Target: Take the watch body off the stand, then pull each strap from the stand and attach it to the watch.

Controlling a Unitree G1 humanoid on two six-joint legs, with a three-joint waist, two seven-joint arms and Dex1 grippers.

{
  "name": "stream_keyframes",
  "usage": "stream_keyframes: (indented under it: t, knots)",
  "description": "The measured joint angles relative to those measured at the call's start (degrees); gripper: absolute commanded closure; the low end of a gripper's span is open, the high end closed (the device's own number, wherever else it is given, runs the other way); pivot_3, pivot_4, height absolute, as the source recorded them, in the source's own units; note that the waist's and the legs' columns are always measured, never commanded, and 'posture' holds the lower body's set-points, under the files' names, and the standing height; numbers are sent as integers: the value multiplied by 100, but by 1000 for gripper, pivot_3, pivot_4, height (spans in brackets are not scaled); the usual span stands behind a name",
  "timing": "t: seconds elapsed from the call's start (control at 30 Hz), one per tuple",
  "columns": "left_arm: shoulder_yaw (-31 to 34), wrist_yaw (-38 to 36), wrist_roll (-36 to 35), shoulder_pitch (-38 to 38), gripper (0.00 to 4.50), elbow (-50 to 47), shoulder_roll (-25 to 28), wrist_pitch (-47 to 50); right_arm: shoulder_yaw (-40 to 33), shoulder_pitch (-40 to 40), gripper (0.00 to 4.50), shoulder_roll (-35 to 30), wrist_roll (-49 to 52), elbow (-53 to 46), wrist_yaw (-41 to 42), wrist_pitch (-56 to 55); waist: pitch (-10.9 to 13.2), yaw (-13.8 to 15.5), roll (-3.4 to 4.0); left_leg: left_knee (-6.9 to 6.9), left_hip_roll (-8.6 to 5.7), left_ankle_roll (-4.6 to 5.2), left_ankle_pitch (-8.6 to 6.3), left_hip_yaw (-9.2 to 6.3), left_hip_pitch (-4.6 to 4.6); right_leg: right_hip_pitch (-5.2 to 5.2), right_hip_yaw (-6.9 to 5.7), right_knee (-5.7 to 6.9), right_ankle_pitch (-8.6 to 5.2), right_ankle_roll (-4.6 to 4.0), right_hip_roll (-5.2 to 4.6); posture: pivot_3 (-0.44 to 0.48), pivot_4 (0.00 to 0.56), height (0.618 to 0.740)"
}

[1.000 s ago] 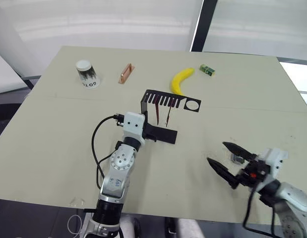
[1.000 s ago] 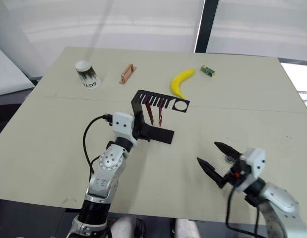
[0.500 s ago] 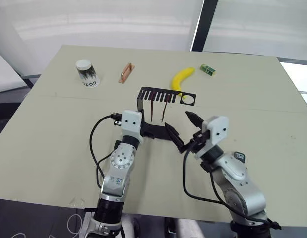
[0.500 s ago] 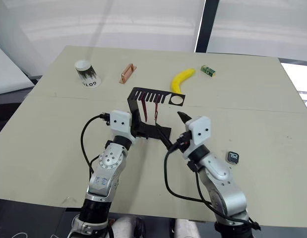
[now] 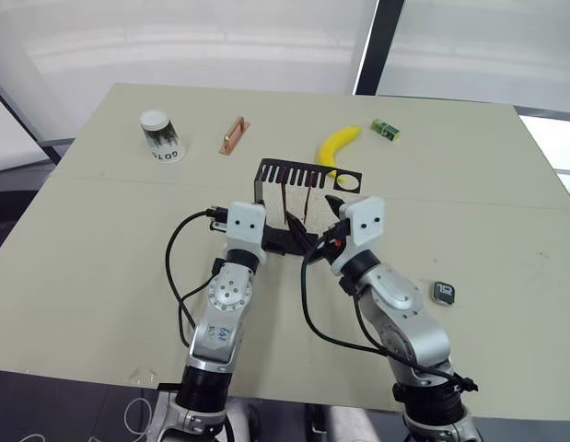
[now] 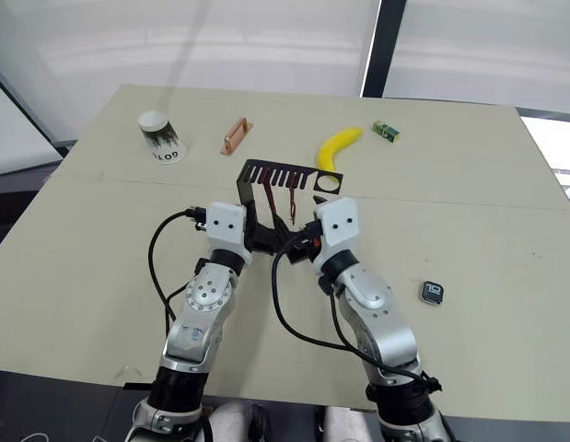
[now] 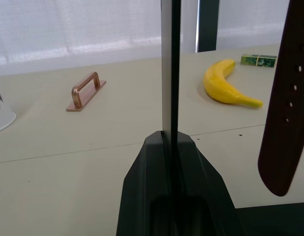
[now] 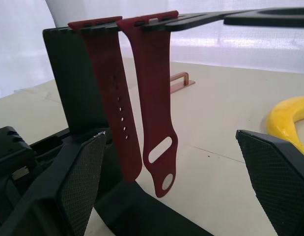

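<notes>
The black stand [image 5: 263, 187] sits mid-table, and my left gripper [image 7: 170, 140] is shut on its upright back. Two dark red straps hang side by side from its slotted top arm: one with a row of small holes [image 8: 115, 98], and one with two oval slots near its tip [image 8: 152, 98]. My right gripper [image 8: 169, 137] is open just in front of the straps, one finger on each side, touching neither. The watch body [image 5: 443, 293] lies flat on the table to the right, apart from both grippers.
At the back of the table lie a banana [image 5: 338, 147], a small green box [image 5: 385, 129], a copper handle [image 5: 233, 135] and an upturned paper cup [image 5: 160, 136]. The table's front edge runs close under both arms.
My right arm has swung left from beside the watch body to the stand, staying open. The stand, held by my left gripper, has turned slightly. The watch body now lies uncovered.
</notes>
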Motion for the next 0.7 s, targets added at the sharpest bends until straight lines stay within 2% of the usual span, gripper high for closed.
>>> stream_keyframes:
  t: [0.4, 0.5, 0.6, 0.63, 0.7]
  knots:
    - [0, -3, 7, 0, 4454, 0, 0, 0, -59, -208, 0, 262, -76, 300, -39, -134, 0, -8, 0, -1, 0, 0, 0, -1, -1, 0, -1, -1, 0, 0, -1, 0, 150, 725]
    - [1, -3, 7, 0, 4500, 0, 0, 0, -101, -211, 848, 274, -78, 353, -39, -154, 0, -10, 0, -1, 0, 0, 0, -1, -1, 0, 0, -1, 0, 0, -1, 0, 150, 725]
    - [1, -3, 7, 0, 4500, -1, -1, 0, -128, -212, 2135, 297, -81, 440, -39, -189, 0, -12, 0, -1, 1, 0, 0, -1, -1, 0, -1, 0, 0, 0, -1, 0, 150, 725]
    - [1, -3, 7, 0, 4500, -1, -1, 0, -129, -212, 2376, 309, -81, 443, -39, -209, 0, -12, 0, -1, 1, 0, 0, -1, -1, 0, -1, -1, 0, 0, -1, 0, 150, 725]
    - [1, -3, 8, 0, 4500, -1, -2, 1, -127, -216, 3408, 335, -81, 444, -38, -227, 0, -11, 0, -2, 1, 0, 0, -1, -1, 0, -1, -1, 0, 0, -1, 0, 150, 725]
